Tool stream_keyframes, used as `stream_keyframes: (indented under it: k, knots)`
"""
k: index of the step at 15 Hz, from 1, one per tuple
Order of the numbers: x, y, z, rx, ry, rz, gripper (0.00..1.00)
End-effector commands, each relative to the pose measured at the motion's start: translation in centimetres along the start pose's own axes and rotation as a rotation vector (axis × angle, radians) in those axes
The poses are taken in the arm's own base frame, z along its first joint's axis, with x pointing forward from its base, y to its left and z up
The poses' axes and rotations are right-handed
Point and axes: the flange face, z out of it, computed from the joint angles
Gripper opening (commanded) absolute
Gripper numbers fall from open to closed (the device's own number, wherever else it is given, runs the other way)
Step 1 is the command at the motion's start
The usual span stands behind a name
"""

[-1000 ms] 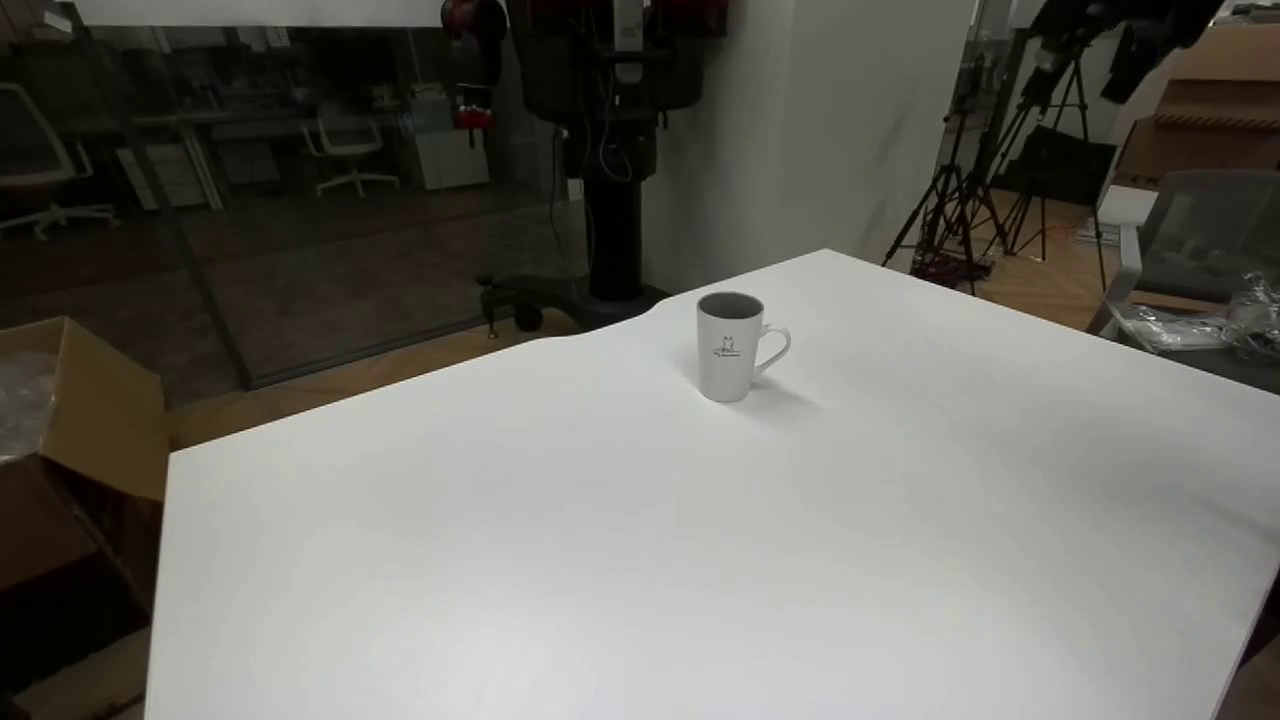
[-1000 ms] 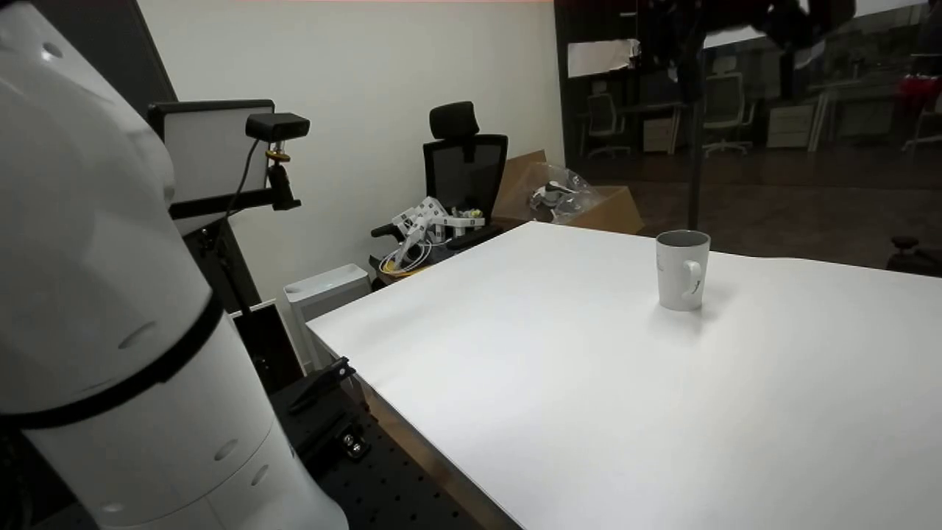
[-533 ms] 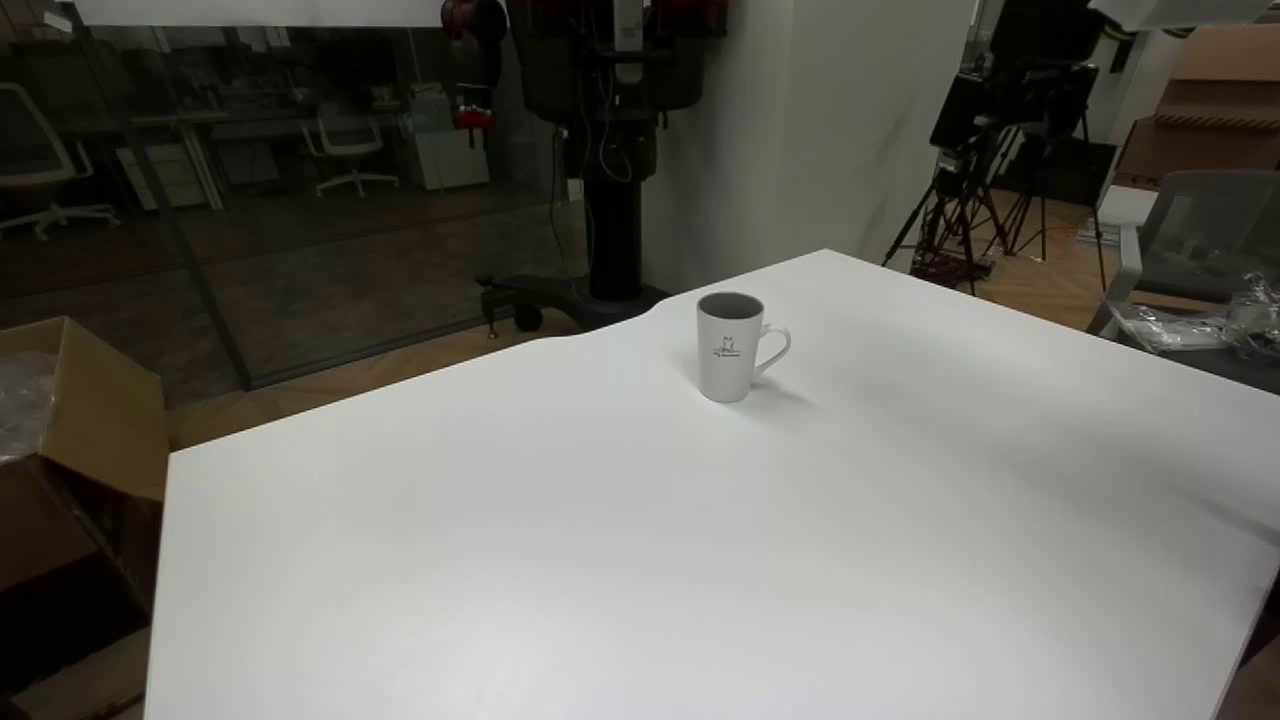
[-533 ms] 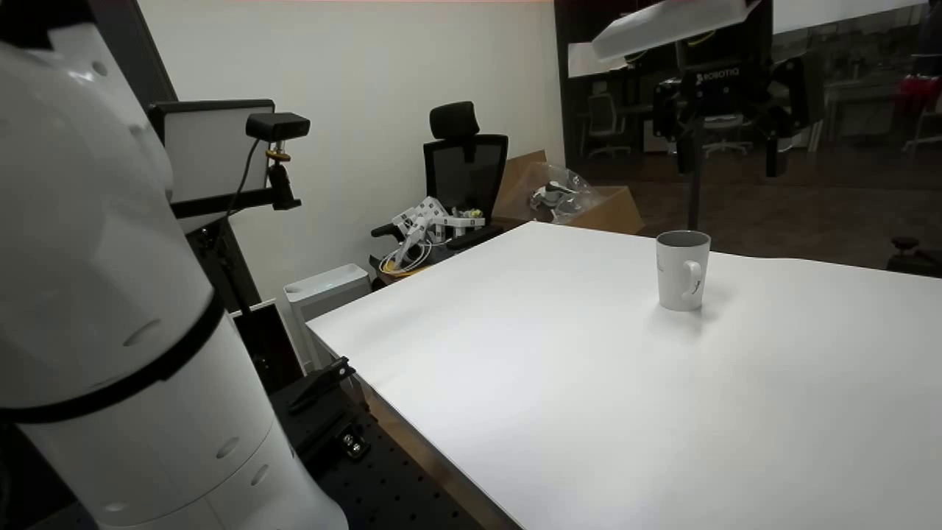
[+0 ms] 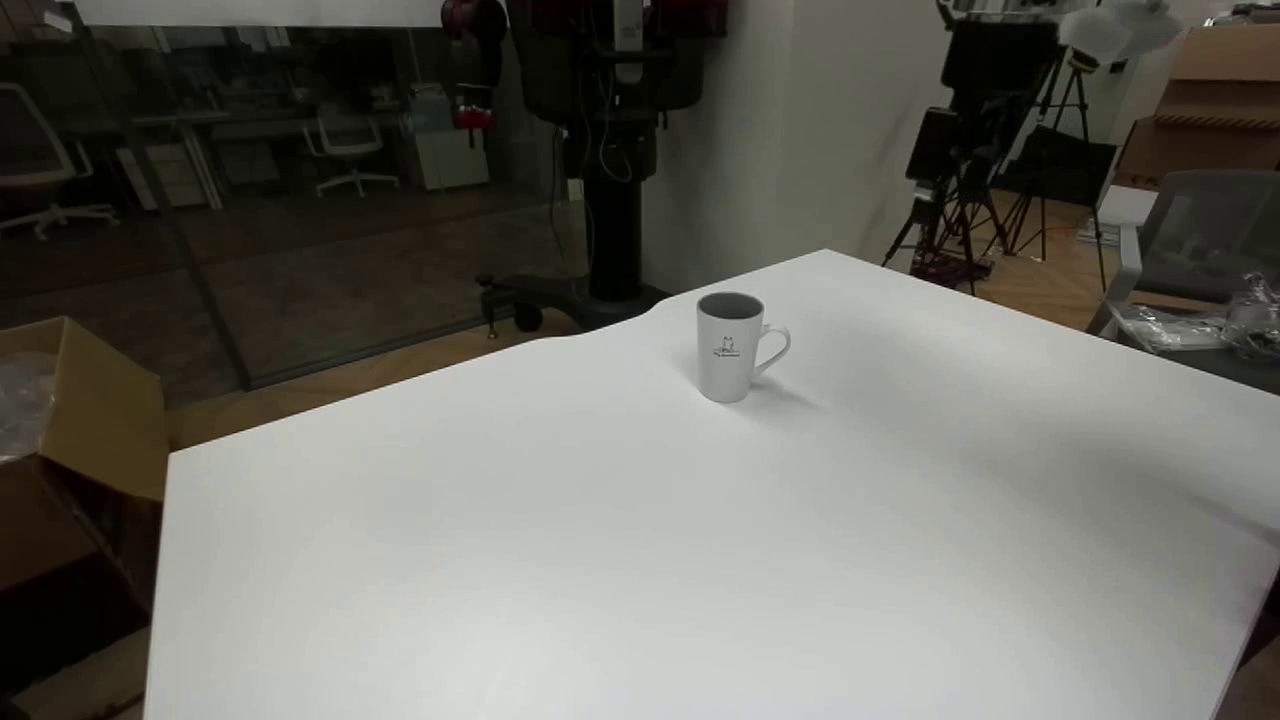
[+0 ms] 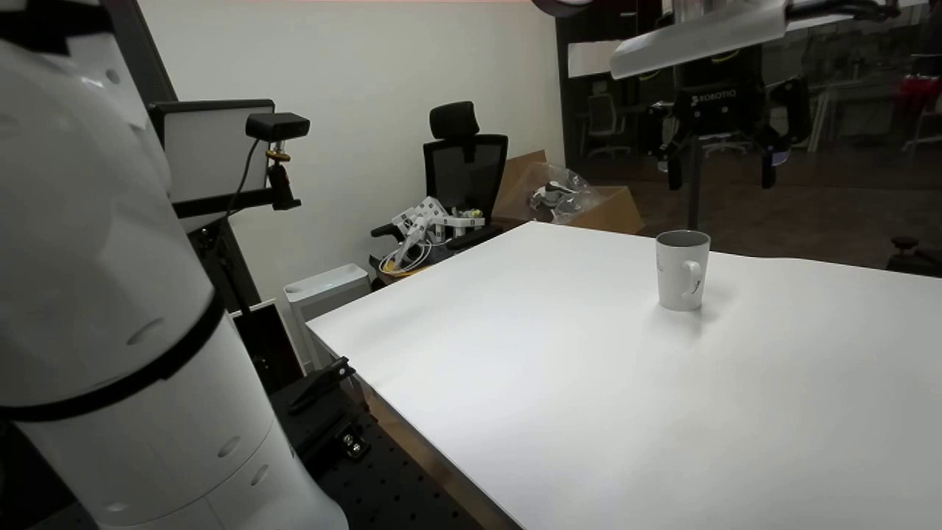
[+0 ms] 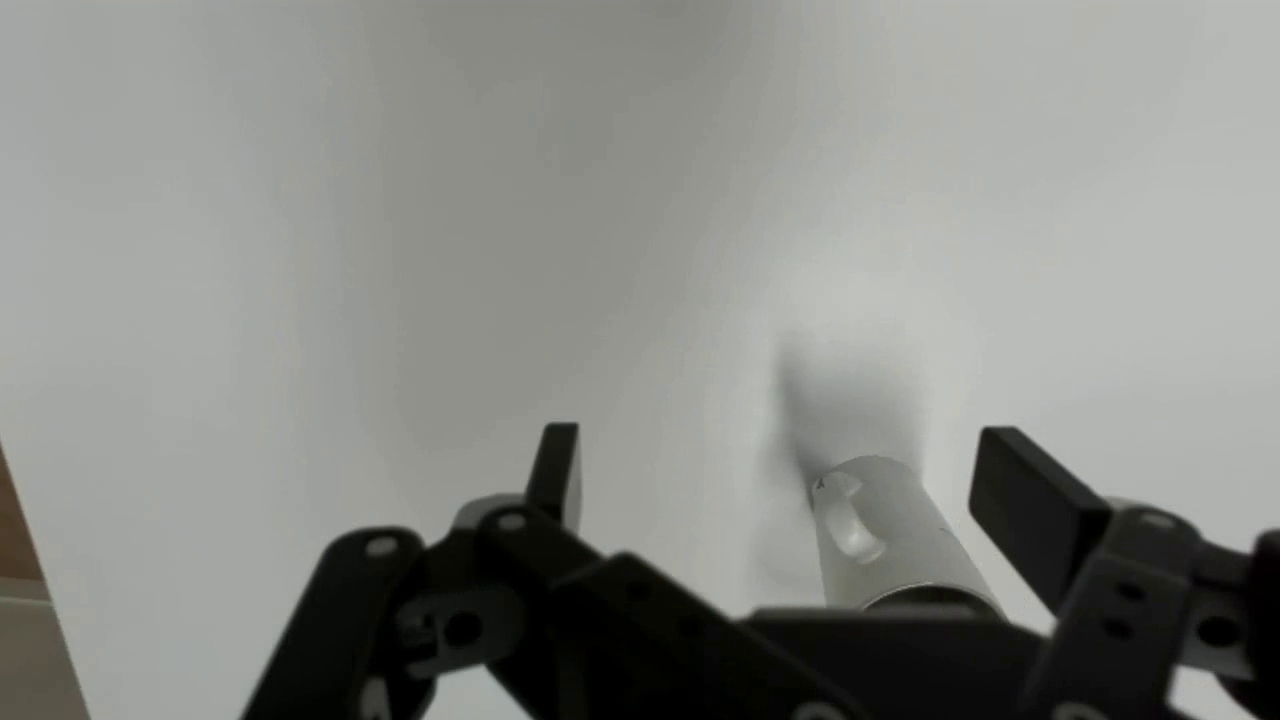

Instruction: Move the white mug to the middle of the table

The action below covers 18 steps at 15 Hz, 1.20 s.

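Note:
The white mug (image 5: 726, 350) stands upright on the white table (image 5: 600, 520), towards its far edge. It has a small dark drawing, a grey inside and a loop handle. It also shows in an exterior view (image 6: 678, 276) with its handle towards that camera. My gripper (image 6: 721, 178) points down above the table, higher than the mug and apart from it. In the wrist view my gripper (image 7: 780, 440) is open with wide-spread fingers (image 7: 1035, 515). The mug (image 7: 890, 530) lies low between them in that picture, with its rim partly hidden behind the gripper body.
A dark stand with a wheeled base (image 5: 612, 230) is behind the table's far edge. An opened cardboard box (image 5: 105, 410) is beside the table. The arm's white links (image 6: 110, 258) and a mounted camera (image 6: 278, 126) stand near the table's corner. Chairs and tripods are around.
The gripper has come down from the top of the exterior views, quickly at first and then a little more. It has also shifted left in an exterior view. The mug has not moved.

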Motion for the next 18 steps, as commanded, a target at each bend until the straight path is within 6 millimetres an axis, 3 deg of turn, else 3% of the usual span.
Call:
stream_keyframes:
  k: [1, 2, 3, 7, 9, 16, 17, 18]
  knots:
    - [4.4, -1.6, 2.3, 0.022, -0.046, -0.196, 1.0]
    - [5.1, -2.2, 3.1, 0.03, -0.062, -0.254, 1.0]
    - [2.9, -1.8, 2.2, 0.014, -0.039, -0.171, 1.0]
    - [4.6, -2.5, 3.9, 0.022, -0.062, -0.245, 1.0]
    - [5.7, -3.4, 4.3, 0.022, -0.046, -0.367, 1.0]
    - [10.8, -8.6, 7.4, 0.086, -0.135, -0.776, 1.0]
    - [8.6, -8.2, 6.6, 0.077, -0.107, -0.693, 1.0]
    - [9.2, -8.7, 7.2, 0.085, -0.118, -0.728, 1.0]
